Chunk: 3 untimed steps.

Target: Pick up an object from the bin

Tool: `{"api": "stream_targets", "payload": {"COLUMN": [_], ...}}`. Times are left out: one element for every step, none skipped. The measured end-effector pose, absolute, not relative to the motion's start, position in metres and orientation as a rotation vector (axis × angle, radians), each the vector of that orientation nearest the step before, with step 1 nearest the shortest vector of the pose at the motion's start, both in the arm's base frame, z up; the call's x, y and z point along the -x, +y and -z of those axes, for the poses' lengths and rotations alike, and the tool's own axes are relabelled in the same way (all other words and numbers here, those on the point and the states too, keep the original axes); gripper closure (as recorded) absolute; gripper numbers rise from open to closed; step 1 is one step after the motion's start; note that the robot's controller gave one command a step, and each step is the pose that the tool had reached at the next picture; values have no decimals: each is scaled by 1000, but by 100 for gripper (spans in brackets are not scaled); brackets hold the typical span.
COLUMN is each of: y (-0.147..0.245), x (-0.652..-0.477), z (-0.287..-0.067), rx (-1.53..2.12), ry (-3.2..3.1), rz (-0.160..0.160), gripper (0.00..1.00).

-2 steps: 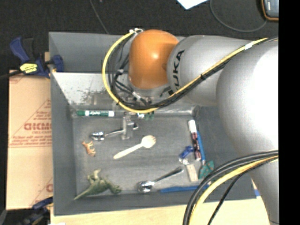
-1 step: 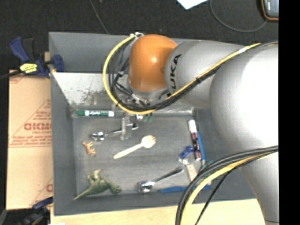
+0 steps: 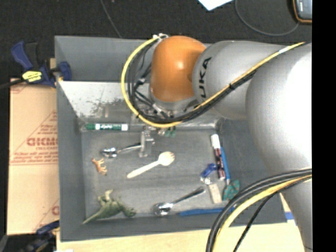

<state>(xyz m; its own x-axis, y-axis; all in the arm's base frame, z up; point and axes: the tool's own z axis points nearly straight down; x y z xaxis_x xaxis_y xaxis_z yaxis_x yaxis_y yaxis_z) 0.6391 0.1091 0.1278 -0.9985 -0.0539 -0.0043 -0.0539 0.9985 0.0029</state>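
The gripper (image 3: 145,147) is positioned low in the bin (image 3: 67,156), near the middle of the floor, at the handle end of a small metal spoon (image 3: 118,151). The spoon lies flat, with its bowl pointing toward the left wall. Whether the gripper is wide, narrow or closed on the handle cannot be told, since it is viewed from above, beneath the orange wrist cover (image 3: 173,70). Contact with the handle cannot be confirmed either.

The step in hand is judged to be the grasp of this spoon. The handle is thin and lies flush on the metal floor. The gripper should therefore be set across the handle, not along it, and lowered fully to the floor before it is closed. A slip is likely if closing is made too high. A white plastic spoon (image 3: 152,165) lies just beside the gripper and should be kept outside the grasp. A green marker (image 3: 107,126) lies near the back wall, clear of the work. The lift should be made straight up.
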Motion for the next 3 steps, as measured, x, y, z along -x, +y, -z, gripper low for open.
{"api": "stream_targets", "payload": {"y": [93,98,98], "x": [-639,-631,-631], "z": [-71,-72,-72], "rx": [9,-90,-92], "ry": [3135,3125,3125], "rz": [-11,-12,-12], "gripper": [0,100,100]}}
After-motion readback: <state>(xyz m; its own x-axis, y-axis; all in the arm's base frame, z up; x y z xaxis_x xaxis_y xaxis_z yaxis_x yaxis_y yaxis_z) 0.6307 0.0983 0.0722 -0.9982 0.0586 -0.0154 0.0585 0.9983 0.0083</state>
